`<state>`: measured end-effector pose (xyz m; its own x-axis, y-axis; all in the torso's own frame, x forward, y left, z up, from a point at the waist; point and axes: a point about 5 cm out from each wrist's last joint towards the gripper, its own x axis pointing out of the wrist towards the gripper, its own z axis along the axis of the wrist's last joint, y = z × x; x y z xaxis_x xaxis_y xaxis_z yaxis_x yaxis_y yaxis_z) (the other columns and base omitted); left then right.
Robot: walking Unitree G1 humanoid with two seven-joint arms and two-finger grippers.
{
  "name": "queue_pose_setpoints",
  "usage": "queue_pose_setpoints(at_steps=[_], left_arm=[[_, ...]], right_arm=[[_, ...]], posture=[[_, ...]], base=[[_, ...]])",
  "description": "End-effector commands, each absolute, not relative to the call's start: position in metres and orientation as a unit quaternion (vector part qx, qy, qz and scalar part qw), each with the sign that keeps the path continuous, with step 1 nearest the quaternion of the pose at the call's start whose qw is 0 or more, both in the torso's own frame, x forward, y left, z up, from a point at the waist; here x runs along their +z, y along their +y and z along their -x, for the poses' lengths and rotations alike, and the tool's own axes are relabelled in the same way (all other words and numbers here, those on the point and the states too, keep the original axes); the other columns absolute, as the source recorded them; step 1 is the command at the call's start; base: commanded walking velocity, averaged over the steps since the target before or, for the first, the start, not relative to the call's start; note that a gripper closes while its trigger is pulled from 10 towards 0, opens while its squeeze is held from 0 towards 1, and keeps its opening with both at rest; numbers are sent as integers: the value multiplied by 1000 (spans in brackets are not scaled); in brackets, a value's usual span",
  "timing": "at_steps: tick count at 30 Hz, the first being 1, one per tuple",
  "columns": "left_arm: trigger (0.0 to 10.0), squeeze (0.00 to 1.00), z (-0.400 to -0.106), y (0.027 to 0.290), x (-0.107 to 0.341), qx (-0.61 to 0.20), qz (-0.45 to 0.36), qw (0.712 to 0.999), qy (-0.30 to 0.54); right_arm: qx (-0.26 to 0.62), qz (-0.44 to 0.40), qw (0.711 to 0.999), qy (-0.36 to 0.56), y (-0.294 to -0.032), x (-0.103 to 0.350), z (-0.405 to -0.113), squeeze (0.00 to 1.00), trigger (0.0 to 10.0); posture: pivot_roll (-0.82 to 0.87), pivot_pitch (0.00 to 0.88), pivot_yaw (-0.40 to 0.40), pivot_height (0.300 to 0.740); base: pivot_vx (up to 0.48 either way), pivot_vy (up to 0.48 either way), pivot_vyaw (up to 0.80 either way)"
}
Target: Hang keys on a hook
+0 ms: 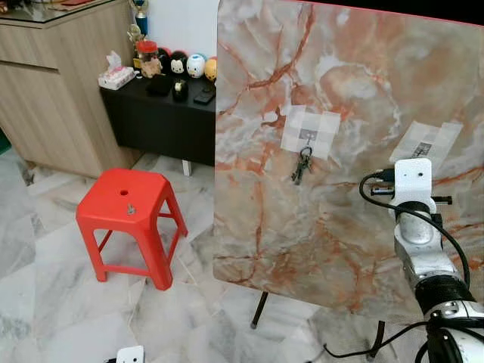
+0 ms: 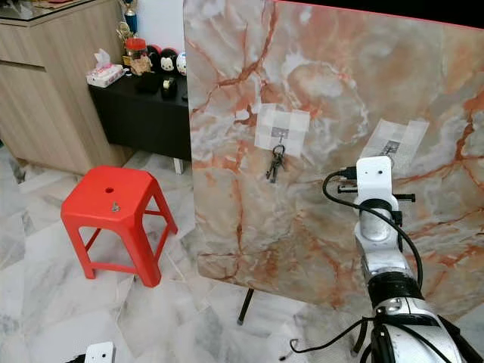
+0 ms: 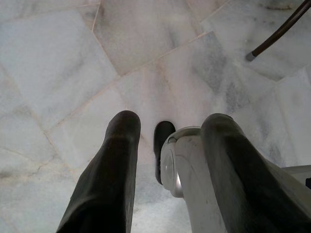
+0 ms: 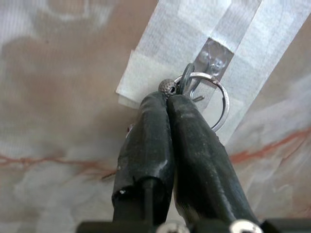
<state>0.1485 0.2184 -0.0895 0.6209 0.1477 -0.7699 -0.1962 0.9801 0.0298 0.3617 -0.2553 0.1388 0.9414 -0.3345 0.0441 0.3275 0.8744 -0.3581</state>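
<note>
While working at the marble board (image 1: pixel 340 249) with the right gripper (image 4: pixel 167 97), pressing its two black fingers (image 4: pixel 194 145) together and pinching one key ring (image 4: pixel 224 99) between the tips. Holding that ring just past the fingertips, right up against one small metal hook (image 4: pixel 214 56). Showing at least one key on the ring beside the tips, the exact number too crowded to tell. Not telling clearly whether the ring is sitting on the hook or only touching it.

Counting two pale tape patches on the board: one (image 4: pixel 160 53) directly ahead of the pinching jaws, under the hook, and one second patch (image 1: pixel 311 132) well off to the left of them. Carrying one other bunch of keys (image 1: pixel 302 165) on that second patch, dangling below its own hook, well apart from the jaws.

Hanging idle at the robot's side with the left gripper (image 3: pixel 170 118), keeping its two fingers spread wide, gripping nothing, pointing down at the pale marble floor (image 3: pixel 58 63).

Standing one red stool (image 1: pixel 125 200) on that floor, far to the left of the right gripper.
</note>
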Motion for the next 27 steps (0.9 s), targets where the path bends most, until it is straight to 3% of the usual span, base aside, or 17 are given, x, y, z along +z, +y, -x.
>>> queue_pose_setpoints(at_steps=[1,27], left_arm=[[10000,0,-144,217,-92,93,26,895,435],[10000,0,-144,219,-92,91,22,895,437]], right_arm=[[-176,182,967,-1,-261,148,-364,0,10000],[-164,150,975,14,-273,153,-366,0,10000]], posture=[[72,0,-89,718],[76,0,-80,718]], base=[[0,0,0],[0,0,0]])
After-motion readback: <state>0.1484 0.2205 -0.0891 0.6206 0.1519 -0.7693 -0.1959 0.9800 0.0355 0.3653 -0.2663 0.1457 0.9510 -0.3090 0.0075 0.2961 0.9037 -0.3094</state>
